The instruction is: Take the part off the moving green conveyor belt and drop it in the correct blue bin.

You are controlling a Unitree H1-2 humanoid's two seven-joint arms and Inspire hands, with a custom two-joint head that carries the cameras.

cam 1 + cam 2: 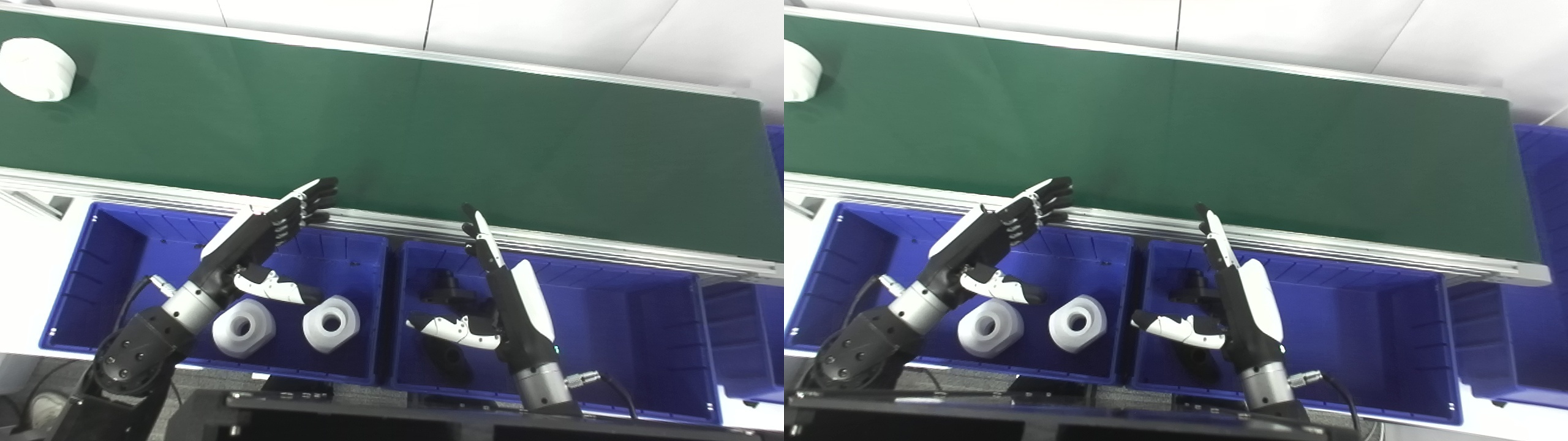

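Left robot hand (260, 245): spread wide, holding nothing; fingertips reach the near rail of the belt, thumb (278, 288) sticks out over the left bin.
Right robot hand (511, 306): also wide and holding nothing; fingers point up toward the belt's near rail, thumb (453, 329) juts left over the middle bin.
Belt (429, 135): green, crosses the whole picture, slanting down to the right.
Part (35, 68): white, rounded, lying on the belt at its far left end, well apart from both hands.
Left bin (73, 288): blue, just below the belt's near rail; holds 2 white parts (243, 327) with round holes, side by side.
Middle bin (612, 324): blue, just right of the left bin; holds dark parts (444, 286), partly hidden behind the right hand.
Right bin (744, 337): blue, below the belt's right end, only partly in view.
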